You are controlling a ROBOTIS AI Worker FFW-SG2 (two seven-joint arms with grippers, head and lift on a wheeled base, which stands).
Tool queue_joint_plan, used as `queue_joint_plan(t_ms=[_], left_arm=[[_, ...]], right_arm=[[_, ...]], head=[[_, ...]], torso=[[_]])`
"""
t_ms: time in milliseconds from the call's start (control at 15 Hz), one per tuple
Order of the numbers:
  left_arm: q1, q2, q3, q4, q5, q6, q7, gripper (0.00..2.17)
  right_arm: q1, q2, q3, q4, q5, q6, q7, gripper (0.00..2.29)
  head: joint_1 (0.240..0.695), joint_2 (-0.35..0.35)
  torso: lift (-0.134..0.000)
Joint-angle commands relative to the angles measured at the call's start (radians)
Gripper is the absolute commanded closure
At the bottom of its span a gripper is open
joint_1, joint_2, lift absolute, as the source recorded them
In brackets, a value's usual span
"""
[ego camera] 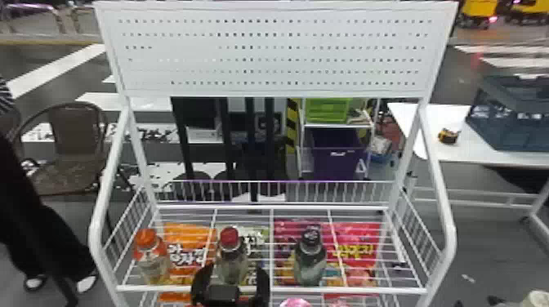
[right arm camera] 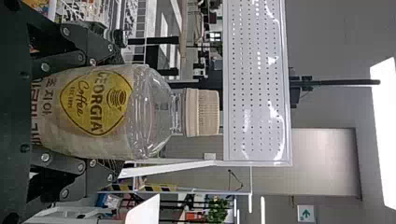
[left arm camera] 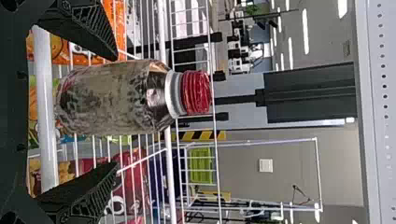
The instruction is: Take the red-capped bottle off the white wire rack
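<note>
At the front of the white wire rack [ego camera: 271,290], my left gripper [ego camera: 230,278] is open around the red-capped bottle [ego camera: 231,257], which stands upright on the wires. In the left wrist view the left gripper [left arm camera: 116,112] has a fingertip on either side of the bottle [left arm camera: 112,99], with a gap at each side; its red cap [left arm camera: 196,92] is free. My right gripper [right arm camera: 122,112] is shut on a bottle of coffee [right arm camera: 95,112] with a pale cap, held upright away from the shelf; a pale cap [ego camera: 537,299] shows at the head view's bottom right corner.
An orange-capped bottle [ego camera: 151,257] stands left of the red-capped one, a black-capped bottle [ego camera: 310,257] to its right. Snack bags [ego camera: 355,253] lie beneath the shelf wires. Side rails [ego camera: 445,212] and a perforated panel [ego camera: 269,49] frame the rack.
</note>
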Motion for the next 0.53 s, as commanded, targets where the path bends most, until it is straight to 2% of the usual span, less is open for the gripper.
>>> queue_joint_plan(t_ms=[0,200,267,333,400,467], left_arm=[[-0.032,-0.004,0.003,0.044,0.004,0.0,0.0,0.09],[-0.089,-0.02,0.003,0.125,0.003,0.0,0.0,0.09],[-0.106,-0.021,0.003,0.151,0.003,-0.003,0.0,0.21],[-0.109,-0.021,0.006,0.153,0.004,-0.003,0.0,0.47],[-0.1,-0.015,0.008,0.139,0.004,-0.022,0.0,1.13],[-0.077,-0.015,0.011,0.117,0.006,-0.055,0.011,1.95]], right_arm=[[0.005,0.0,-0.002,0.0,-0.001,-0.01,0.0,1.43],[0.019,-0.002,-0.006,-0.003,-0.001,-0.037,0.0,1.43],[0.025,0.0,-0.01,-0.003,-0.004,-0.049,0.0,1.43],[0.029,0.0,-0.015,-0.003,-0.008,-0.062,0.0,1.43],[0.032,0.0,-0.019,-0.001,-0.018,-0.065,0.0,1.43],[0.032,0.0,-0.022,0.002,-0.019,-0.065,0.0,1.43]], head=[[0.499,0.0],[0.499,0.0],[0.499,0.0],[0.499,0.0],[0.499,0.0],[0.499,0.0]], torso=[[0.0],[0.0],[0.0],[0.0],[0.0],[0.0]])
